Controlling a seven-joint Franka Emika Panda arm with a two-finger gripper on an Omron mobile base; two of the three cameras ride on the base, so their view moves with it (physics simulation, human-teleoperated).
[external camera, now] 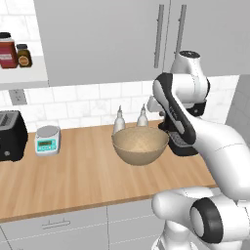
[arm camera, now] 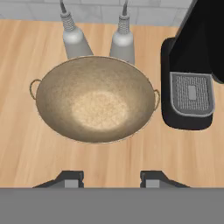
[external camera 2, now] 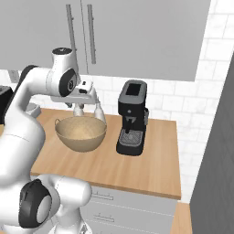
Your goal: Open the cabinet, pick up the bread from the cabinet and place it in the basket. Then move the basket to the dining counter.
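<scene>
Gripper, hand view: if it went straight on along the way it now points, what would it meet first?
Probably the basket: the open, empty gripper looks down at it, between its fingertips. Its aim may fall at the near rim or the worktop just in front; depth is unclear.

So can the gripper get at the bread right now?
Probably not: both cabinet doors look shut, so any bread inside is closed off. The gripper hangs over the empty basket, fingers apart.
</scene>
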